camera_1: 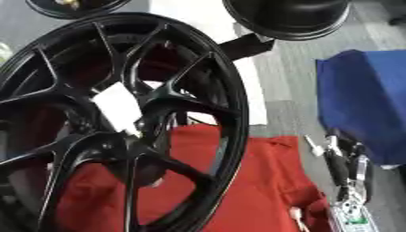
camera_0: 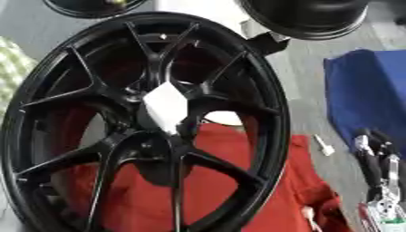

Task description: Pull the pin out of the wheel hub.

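Wheel hub [camera_0: 147, 122] upright, left of right robot hand [camera_0: 379, 167].

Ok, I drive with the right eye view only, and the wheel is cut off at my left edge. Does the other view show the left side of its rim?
Observer: Yes. In the left eye view the wheel shows the left side of its rim, curving close to the picture's left edge.
Operator: Good. Is there something beside the rim on that side?
Observer: Yes, a green and white checked cloth shows at the left edge, outside the rim, in the upper half of the picture.
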{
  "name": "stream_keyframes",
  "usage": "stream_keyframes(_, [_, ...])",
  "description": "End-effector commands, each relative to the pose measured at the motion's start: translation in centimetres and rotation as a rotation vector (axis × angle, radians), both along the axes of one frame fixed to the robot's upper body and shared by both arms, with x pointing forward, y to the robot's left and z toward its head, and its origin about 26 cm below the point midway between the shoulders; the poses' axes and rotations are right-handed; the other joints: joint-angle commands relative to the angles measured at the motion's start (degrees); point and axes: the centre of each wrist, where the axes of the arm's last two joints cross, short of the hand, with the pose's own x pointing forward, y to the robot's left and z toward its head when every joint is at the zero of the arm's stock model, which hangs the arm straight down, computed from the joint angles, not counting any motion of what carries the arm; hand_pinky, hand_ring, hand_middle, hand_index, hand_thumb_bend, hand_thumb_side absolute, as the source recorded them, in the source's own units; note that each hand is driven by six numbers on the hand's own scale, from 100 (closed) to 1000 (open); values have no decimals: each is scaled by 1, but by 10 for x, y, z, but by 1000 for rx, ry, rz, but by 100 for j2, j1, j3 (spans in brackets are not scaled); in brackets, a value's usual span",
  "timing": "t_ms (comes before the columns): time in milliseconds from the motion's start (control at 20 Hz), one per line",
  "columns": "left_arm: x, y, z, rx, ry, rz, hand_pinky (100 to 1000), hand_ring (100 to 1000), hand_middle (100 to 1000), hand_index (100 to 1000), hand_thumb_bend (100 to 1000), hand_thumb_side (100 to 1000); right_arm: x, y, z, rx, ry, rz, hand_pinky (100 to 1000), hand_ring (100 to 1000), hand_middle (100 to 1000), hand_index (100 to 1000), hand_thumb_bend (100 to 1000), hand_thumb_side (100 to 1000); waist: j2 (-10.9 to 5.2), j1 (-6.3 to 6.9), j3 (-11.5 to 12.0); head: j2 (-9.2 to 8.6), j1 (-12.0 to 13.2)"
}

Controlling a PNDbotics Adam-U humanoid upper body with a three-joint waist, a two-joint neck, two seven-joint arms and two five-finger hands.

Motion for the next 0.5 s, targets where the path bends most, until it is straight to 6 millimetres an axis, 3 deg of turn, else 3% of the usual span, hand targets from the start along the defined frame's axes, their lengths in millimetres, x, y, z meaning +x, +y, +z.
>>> stream_keyframes(50, [5, 57, 12, -143, -102, 198, 485, 368, 206, 455, 100, 256, -1, -11, 8, -23, -16, -17, 683, 848, 697, 852, 249, 577, -178, 15, 28, 2, -16])
stream_keyframes(300, [35, 133, -19, -261, -128, 507, 487, 369, 206, 454, 100, 255, -1, -14, 7, -16, -15, -22, 684, 848, 697, 852, 249, 576, -223, 13, 25, 19, -46])
stream_keyframes(500, [47, 161, -59, -244, -76, 649, 497, 382, 219, 464, 100, 264, -1, -15, 6, -11, -14, -19, 684, 848, 696, 852, 248, 576, -250, -9, -14, 15, -48])
